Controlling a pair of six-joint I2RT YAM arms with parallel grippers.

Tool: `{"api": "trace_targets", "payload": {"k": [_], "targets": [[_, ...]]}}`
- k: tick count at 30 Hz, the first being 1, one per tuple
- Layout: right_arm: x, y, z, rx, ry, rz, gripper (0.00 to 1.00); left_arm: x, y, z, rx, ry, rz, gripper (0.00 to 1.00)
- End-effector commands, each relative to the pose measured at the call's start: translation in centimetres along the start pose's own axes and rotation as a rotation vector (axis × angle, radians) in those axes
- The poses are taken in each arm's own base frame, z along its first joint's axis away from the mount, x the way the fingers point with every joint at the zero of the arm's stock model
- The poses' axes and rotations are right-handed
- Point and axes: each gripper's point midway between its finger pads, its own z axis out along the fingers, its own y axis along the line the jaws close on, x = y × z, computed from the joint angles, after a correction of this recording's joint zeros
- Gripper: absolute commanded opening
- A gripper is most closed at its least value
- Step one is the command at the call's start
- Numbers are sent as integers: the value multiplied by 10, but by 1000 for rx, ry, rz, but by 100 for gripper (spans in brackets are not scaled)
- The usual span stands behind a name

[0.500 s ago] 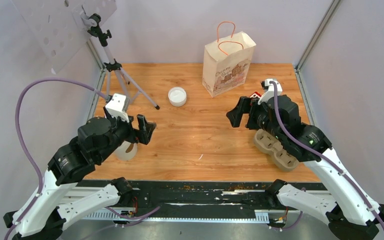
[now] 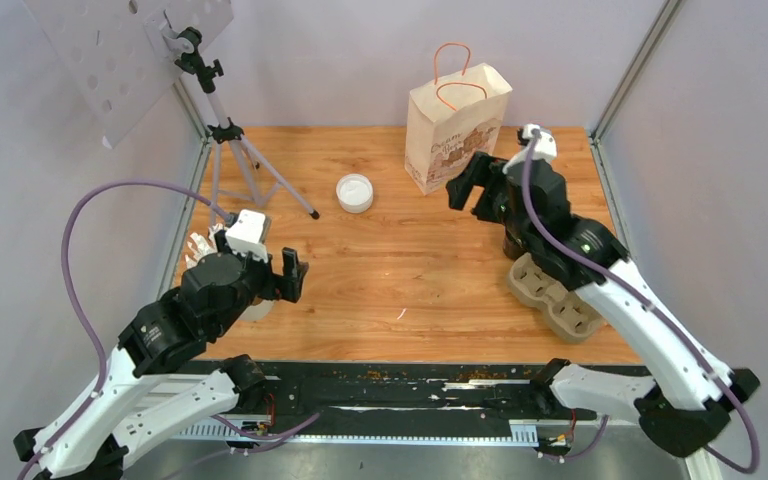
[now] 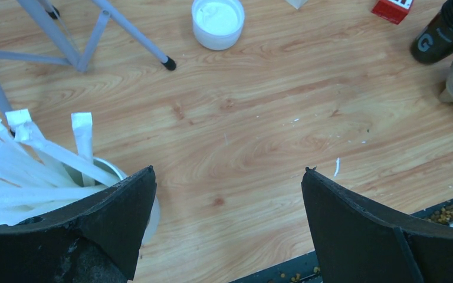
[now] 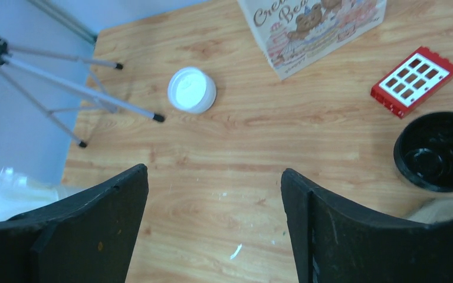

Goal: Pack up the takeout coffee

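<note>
No dark brown paper cup with a white sip lid shows in any view; the takeout coffee is hidden or out of view. A printed paper bag (image 2: 455, 130) with orange handles stands at the back of the table. A brown pulp cup carrier (image 2: 555, 295) lies at the right, partly under my right arm. My left gripper (image 2: 290, 275) (image 3: 229, 171) is open and empty above bare wood. My right gripper (image 2: 465, 185) (image 4: 214, 169) is open and empty, held high just in front of the bag.
A loose white round lid (image 2: 354, 192) (image 4: 191, 89) lies left of the bag. A pale cup of white paper sticks (image 3: 35, 171) sits under my left gripper. A red block (image 4: 416, 79) and a black open cup (image 4: 439, 150) lie near the carrier. A tripod (image 2: 230, 140) stands back left.
My right arm has swung up and away toward the paper bag, uncovering more of the carrier. My left arm has shifted slightly nearer and lower. Both grippers stay open.
</note>
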Motion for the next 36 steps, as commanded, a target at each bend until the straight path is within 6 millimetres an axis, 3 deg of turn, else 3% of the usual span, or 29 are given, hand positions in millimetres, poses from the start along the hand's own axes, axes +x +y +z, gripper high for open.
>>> {"api": "trace_targets", "payload": {"k": [1, 5, 8, 12, 14, 18, 20, 24, 25, 28, 32, 36], "targets": [[-50, 8, 32, 92, -161, 51, 81, -7, 11, -3, -32, -100, -15, 100], [-76, 18, 64, 80, -204, 106, 79, 6, 14, -3, -21, -121, -18, 100], [-84, 19, 93, 67, -165, 174, 74, 13, 13, -4, -1, -135, -43, 100], [-81, 0, 135, 110, -118, 270, 59, 17, 9, -5, 33, -147, -52, 100], [-79, -1, 151, 89, -95, 286, 59, 17, 11, -6, 27, -148, -50, 100], [-62, 29, 177, -97, -10, 132, 56, 20, 10, -7, 33, -135, -45, 100], [-46, 29, 185, -90, 53, 81, 54, 20, 11, -7, 29, -137, -48, 100], [-22, -5, 182, 74, 139, -66, 54, 20, 13, -9, 25, -144, -52, 100], [-14, -27, 172, 173, 180, -114, 54, 19, 13, -10, 27, -147, -53, 100], [-16, -77, 137, 394, 201, -232, 53, 19, 14, -10, 25, -149, -55, 100], [-9, -117, 106, 476, 246, -285, 44, 20, 14, -9, 23, -145, -51, 100], [5, -151, 99, 462, 332, -245, 40, 20, 14, -9, 20, -145, -52, 100]]}}
